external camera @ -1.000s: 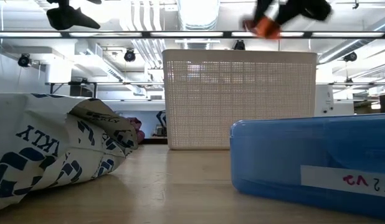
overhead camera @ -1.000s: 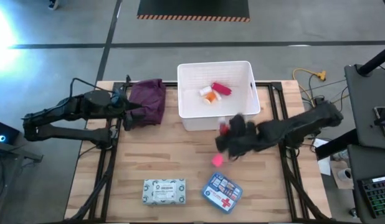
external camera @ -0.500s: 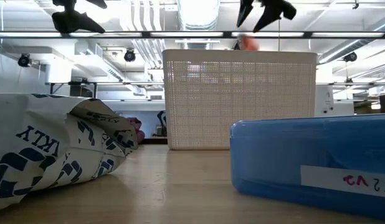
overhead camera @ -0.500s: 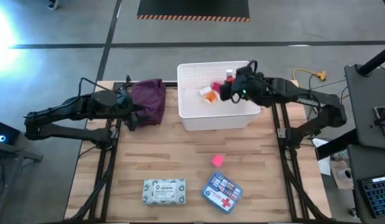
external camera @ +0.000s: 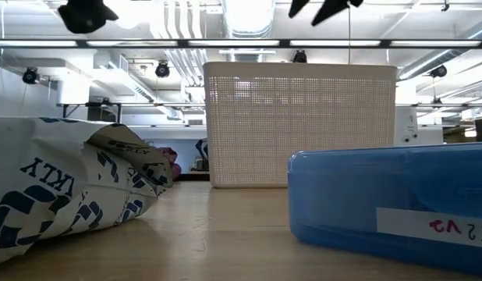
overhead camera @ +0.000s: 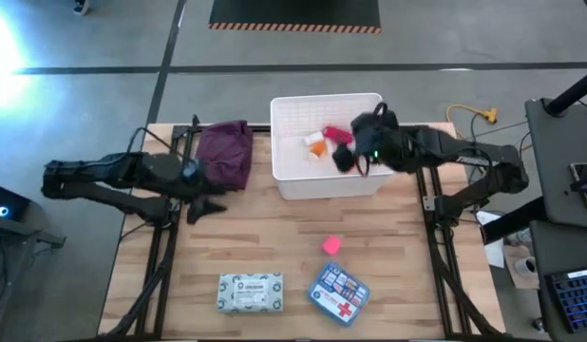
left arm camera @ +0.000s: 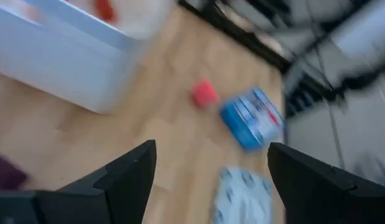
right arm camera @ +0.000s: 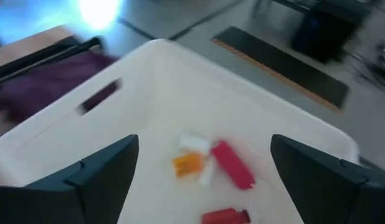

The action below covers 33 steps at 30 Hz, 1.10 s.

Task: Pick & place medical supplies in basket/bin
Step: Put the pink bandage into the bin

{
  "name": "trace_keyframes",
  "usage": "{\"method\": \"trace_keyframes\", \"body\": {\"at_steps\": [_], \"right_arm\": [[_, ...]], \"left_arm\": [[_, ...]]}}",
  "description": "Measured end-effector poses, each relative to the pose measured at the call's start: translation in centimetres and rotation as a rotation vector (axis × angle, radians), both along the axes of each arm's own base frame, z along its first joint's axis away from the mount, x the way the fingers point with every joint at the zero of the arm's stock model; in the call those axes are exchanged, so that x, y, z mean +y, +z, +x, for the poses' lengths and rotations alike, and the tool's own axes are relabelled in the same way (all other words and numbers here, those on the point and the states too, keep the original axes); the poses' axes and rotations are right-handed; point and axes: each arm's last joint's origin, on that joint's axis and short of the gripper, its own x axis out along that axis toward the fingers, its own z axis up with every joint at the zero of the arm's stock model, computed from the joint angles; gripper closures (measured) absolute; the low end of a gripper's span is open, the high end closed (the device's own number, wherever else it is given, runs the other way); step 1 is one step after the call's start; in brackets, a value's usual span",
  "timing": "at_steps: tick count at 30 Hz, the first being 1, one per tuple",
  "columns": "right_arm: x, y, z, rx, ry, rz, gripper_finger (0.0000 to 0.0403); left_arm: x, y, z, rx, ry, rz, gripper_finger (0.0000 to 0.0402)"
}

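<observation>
Nearest the table's front edge lie the packet (overhead camera: pixel 250 293) and, just beside it, the blue box (overhead camera: pixel 337 294) with its red cross. A little farther in, alone on the bare wood, sits a pink cap (overhead camera: pixel 331 245).

Farther back on the left side, the left gripper (overhead camera: pixel 202 195) hangs over the table next to the purple cloth (overhead camera: pixel 226 152); its fingers (left arm camera: pixel 127 177) stand wide apart and hold nothing, and its wrist camera looks out over the cap (left arm camera: pixel 204 93), box (left arm camera: pixel 251 117) and packet (left arm camera: pixel 244 196).

At the far edge stands the white bin (overhead camera: pixel 286 176). The right gripper (overhead camera: pixel 345 157) hovers over its right half, fingers (right arm camera: pixel 99 171) spread and empty. Inside the bin lie a red tube (right arm camera: pixel 232 164), an orange-capped piece (right arm camera: pixel 188 161) and another red item (right arm camera: pixel 225 216), close together on the floor of the bin.
</observation>
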Motion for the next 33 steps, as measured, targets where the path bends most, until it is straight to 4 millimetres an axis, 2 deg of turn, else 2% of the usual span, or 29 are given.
{"method": "trace_keyframes", "body": {"at_steps": [4, 9, 13, 17, 20, 26, 30, 33], "right_arm": [[3.2, -0.4, 0.4, -0.015, 0.09, 0.035, 0.0057], [6.0, -1.7, -0.2, -0.102, 0.008, 0.216, 0.0068], [7.8, -3.5, -0.7, -0.128, -0.127, 0.457, 0.0073], [11.0, -6.1, 0.4, -0.081, -0.117, 0.529, 0.0074], [13.0, -8.1, 1.4, -0.079, -0.212, 0.644, 0.0074], [14.8, -12.4, 3.5, -0.015, -0.492, 0.846, 0.0074], [15.7, -14.8, 4.9, 0.047, -0.543, 0.906, 0.0074], [15.9, -16.1, 6.3, 0.019, -0.545, 0.956, 0.0074]], "left_arm": [[-2.0, -1.0, 0.1, 0.106, -0.16, 0.011, 0.0139], [-3.7, -2.6, 0.9, 0.278, -0.257, 0.046, 0.0163], [-4.4, -3.7, 2.2, 0.366, -0.263, 0.059, 0.0172], [-5.0, -4.8, 3.6, 0.432, -0.284, 0.099, 0.0178], [-5.2, -5.1, 4.0, 0.453, -0.302, 0.105, 0.018], [-5.4, -4.6, 3.2, 0.428, -0.282, 0.094, 0.0181], [-5.4, -4.1, 2.5, 0.388, -0.208, 0.099, 0.0181], [-5.4, -3.7, 1.9, 0.35, -0.172, 0.1, 0.0181]]}}
